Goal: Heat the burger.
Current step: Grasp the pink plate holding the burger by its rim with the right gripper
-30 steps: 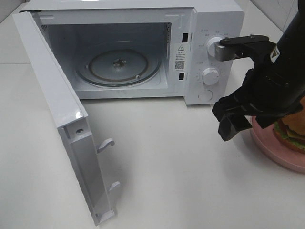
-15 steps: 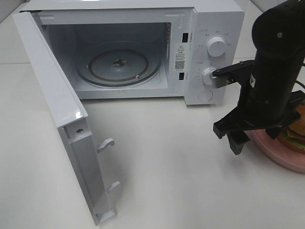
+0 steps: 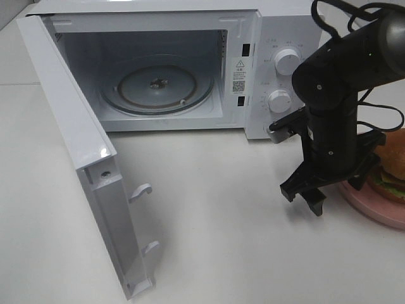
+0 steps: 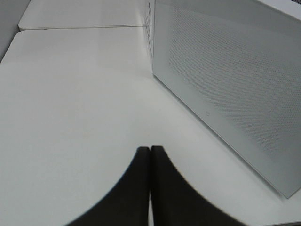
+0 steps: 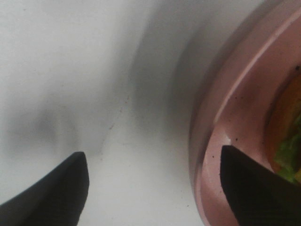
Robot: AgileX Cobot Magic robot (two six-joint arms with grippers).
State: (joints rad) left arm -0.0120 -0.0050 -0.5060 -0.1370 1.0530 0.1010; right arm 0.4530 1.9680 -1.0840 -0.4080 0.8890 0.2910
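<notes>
Down comes the right arm: a second ago the right gripper hung up by the dials of the microwave, and now it has dropped low at the right of the high view, just beside the plate. Its fingers stand wide apart and hold nothing.

On the wrist camera the right gripper straddles the rim of the plate, with one finger over the pink inside and the other over bare table. I read that as lining up to pinch the rim, not touching it yet as far as I can tell.

The burger sits on the plate at the right edge of the frame, well apart from the oven. The door is swung open at the left and the glass turntable is bare and waiting.

The left gripper is out of the high view, its fingers pressed together on nothing, near a white dotted panel.

So the pick-up is what comes next, and a shallow bite could tip the plate.
</notes>
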